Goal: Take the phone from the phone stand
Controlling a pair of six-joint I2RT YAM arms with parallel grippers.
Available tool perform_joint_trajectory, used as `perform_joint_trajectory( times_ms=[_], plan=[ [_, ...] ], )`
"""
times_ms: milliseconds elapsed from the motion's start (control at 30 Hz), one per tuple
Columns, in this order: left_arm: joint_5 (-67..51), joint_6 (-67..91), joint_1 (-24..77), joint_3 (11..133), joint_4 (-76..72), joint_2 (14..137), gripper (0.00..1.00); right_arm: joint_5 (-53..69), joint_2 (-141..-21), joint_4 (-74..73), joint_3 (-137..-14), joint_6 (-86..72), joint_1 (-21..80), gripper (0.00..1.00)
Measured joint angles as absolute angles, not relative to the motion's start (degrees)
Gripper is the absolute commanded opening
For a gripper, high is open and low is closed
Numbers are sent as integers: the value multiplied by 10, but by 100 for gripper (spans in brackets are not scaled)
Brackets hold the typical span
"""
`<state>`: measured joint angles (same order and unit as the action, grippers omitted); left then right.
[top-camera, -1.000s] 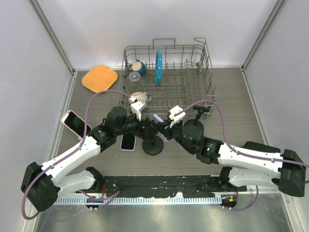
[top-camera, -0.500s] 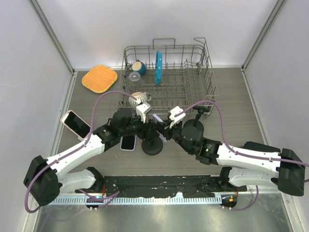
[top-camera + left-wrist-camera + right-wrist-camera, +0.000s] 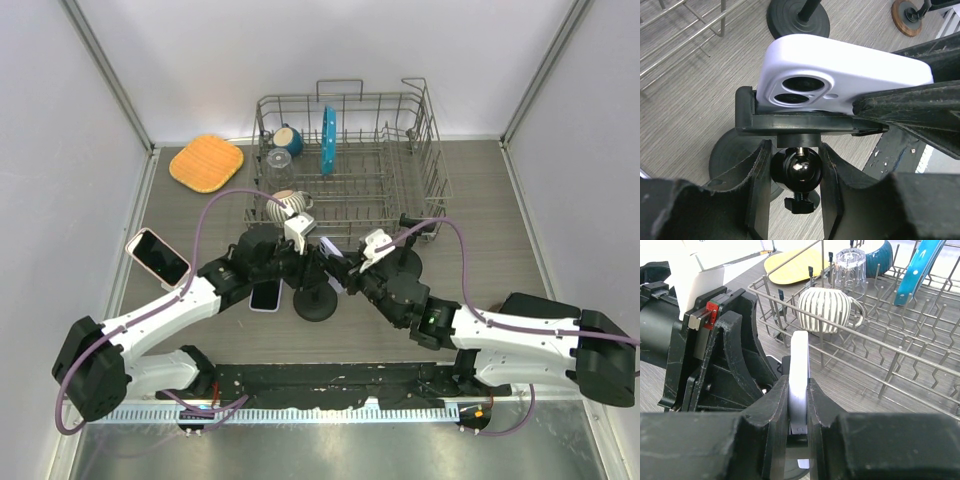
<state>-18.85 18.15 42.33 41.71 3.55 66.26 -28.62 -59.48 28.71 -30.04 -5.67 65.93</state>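
Phone [image 3: 840, 70] lavender, phone stand [image 3: 790, 122] black, mug [image 3: 827, 310] white with dark stripes, mat [image 3: 206, 162] orange.

phone [image 3: 840, 75] end hidden behind right fingers [image 3: 920, 110]; stand base [image 3: 732, 156] partly covered.

Your table [image 3: 480, 200] is a grey wood-grain top, walled in pale panels on three sides. Far centre: wire dish rack [image 3: 345, 97], standing on the top near the back wall. Far left corner: orange pad [image 3: 206, 162], flat, just beside the rack and apart from it. Left edge, mid-depth: pink-cased phone [image 3: 157, 256], flat, screen up, angled to the wall. Centre: phone stand [image 3: 316, 306], its round black base flat on the top. Just left of that base lies a second phone [image 3: 264, 295], dark screen up, partly hidden from you. Right of centre: second stand [image 3: 405, 262], also on a round black base. Near edge: black plate [image 3: 330, 375], running across the table.
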Motion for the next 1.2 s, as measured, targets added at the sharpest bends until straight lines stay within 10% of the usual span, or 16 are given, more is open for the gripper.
perform_joint_trajectory(
  times_ms=[367,667,1200],
  plan=[
    [-183,206,420,401,45,633,0,-349,-606,334,-281,-55,708,1],
    [-184,206,415,399,51,624,0,-365,-606,234,-300,-94,733,64],
    [-184,206,411,399,58,619,0,-432,-621,1,-496,-106,736,80]
  ],
)
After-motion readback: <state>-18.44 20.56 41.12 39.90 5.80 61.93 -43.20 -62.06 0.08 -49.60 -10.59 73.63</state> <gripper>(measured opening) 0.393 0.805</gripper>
